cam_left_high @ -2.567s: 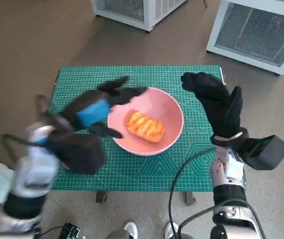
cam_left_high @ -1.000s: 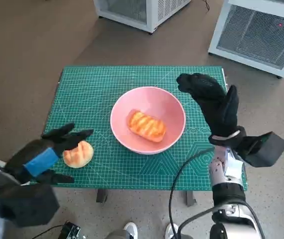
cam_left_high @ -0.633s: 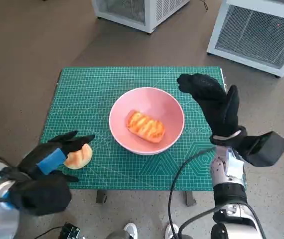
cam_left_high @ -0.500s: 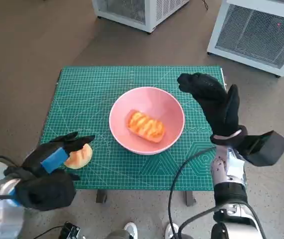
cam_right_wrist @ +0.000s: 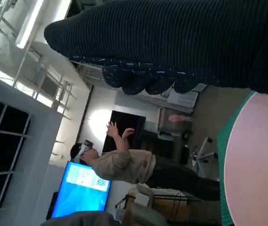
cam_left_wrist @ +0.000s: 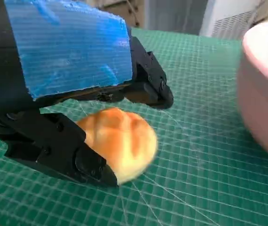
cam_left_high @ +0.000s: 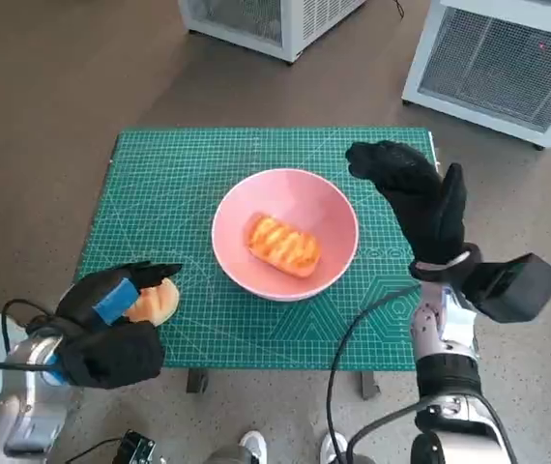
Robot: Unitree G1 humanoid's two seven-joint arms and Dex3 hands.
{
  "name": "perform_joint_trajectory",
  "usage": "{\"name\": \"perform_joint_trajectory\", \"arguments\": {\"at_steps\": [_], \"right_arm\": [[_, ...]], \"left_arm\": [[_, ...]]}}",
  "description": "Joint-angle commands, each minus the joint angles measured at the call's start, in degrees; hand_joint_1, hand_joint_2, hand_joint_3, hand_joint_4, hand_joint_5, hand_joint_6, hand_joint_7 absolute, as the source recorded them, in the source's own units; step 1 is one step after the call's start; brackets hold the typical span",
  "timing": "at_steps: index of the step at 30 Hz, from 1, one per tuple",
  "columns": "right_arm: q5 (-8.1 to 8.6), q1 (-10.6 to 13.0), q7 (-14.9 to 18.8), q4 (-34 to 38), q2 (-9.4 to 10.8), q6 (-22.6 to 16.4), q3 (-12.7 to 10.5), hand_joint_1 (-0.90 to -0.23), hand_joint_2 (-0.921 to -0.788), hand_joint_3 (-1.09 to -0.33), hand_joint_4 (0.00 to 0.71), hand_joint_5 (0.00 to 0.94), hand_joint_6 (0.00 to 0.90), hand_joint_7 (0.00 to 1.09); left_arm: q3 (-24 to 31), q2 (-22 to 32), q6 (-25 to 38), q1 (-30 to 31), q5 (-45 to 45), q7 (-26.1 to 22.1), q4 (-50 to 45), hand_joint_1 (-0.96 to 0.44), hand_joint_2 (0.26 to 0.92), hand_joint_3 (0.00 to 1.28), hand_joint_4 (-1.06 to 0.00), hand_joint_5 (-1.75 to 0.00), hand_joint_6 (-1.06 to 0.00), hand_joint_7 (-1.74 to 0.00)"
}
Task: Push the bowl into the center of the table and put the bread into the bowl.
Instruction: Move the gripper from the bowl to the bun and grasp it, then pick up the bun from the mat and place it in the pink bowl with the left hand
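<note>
Left robot hand [cam_left_high: 111, 302] covers part of the round bun [cam_left_high: 156, 302] — contact seemingly unclear.

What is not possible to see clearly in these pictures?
- Round bread: in the head view the left robot hand covers part of it; whether the hand grips it cannot be told.
- Pink bowl: cut off by the picture's edge in the left wrist view.
- Right robot hand: cut off by the picture's edge in the right wrist view.
</note>
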Motion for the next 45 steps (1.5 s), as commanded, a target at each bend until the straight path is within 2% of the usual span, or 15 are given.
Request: {"name": "perform_joint_trajectory", "arguments": {"at_steps": [1,2,3,4,7,12,21,30,33,45], "right_arm": [[-0.21,1.55,0.03,0.05,-0.08,0.26,0.06,-0.71,-0.921,-0.769,0.179,0.0,-0.001,0.57],[-0.24,1.58,0.01,0.04,-0.07,0.24,0.07,-0.709,-0.921,-0.77,0.179,0.0,-0.001,0.57],[-0.26,1.6,-0.01,0.03,-0.05,0.22,0.08,-0.709,-0.921,-0.77,0.179,0.0,-0.001,0.57],[-0.24,1.6,-0.01,0.07,-0.06,0.26,0.07,-0.708,-0.921,-0.771,0.178,0.0,-0.001,0.57],[-0.14,1.58,0.05,0.21,-0.06,0.38,0.01,-0.708,-0.921,-0.772,0.177,0.0,-0.001,0.57],[-0.06,1.64,0.02,0.21,0.1,0.5,0.0,-0.709,-0.921,-0.772,0.176,0.0,-0.001,0.57],[0.12,1.64,0.13,0.29,0.22,0.66,-0.03,-0.71,-0.921,-0.772,0.176,0.0,-0.001,0.56],[0.39,1.66,0.21,0.18,0.15,1.02,-0.22,-0.71,-0.921,-0.772,0.175,0.0,-0.001,0.56],[0.42,1.59,0.3,0.28,0.12,1.04,-0.27,-0.71,-0.921,-0.772,0.175,0.0,-0.001,0.56],[0.18,0.92,0.3,1.04,0.05,0.83,-0.31,-0.71,-0.921,-0.772,0.175,0.0,-0.001,0.56]], "left_arm": [[-0.99,0.99,-1.51,-1.02,2.0,1.61,3.36,0.13,0.908,0.07,-0.71,-0.51,-0.76,-0.33],[-1.06,1.14,-1.8,-1.14,2.2,1.87,3.98,0.08,0.913,0.1,-0.67,-0.79,-0.67,-0.66],[-1.08,1.22,-2.02,-1.22,2.31,2.04,4.37,0.05,0.916,0.12,-0.66,-0.97,-0.62,-0.85],[-1.1,1.32,-2.22,-1.27,2.42,2.19,4.76,0.04,0.917,0.12,-0.66,-1.08,-0.58,-0.97],[-1.05,1.57,-2.77,-1.3,2.57,2.55,5.42,0.01,0.919,0.11,-0.67,-1.21,-0.59,-1.07],[-0.76,1.83,-3.38,-1.32,2.15,2.84,6.16,0.0,0.919,0.09,-0.67,-1.25,-0.61,-1.11],[0.03,2.08,-2.83,-1.51,1.31,1.82,4.91,0.0,0.92,0.07,-0.67,-1.22,-0.64,-1.13],[2.87,2.21,-0.06,-1.86,-0.16,-1.63,-3.51,0.0,0.92,0.07,-0.68,-1.21,-0.63,-1.14],[4.16,2.05,0.62,-2.34,-0.59,-2.51,-6.88,0.0,0.92,0.05,-0.71,-1.17,-0.64,-1.13],[6.65,0.35,1.0,-8.95,-1.55,-2.64,-16.75,0.0,0.917,0.03,-0.76,-1.09,-0.66,-1.14]]}}
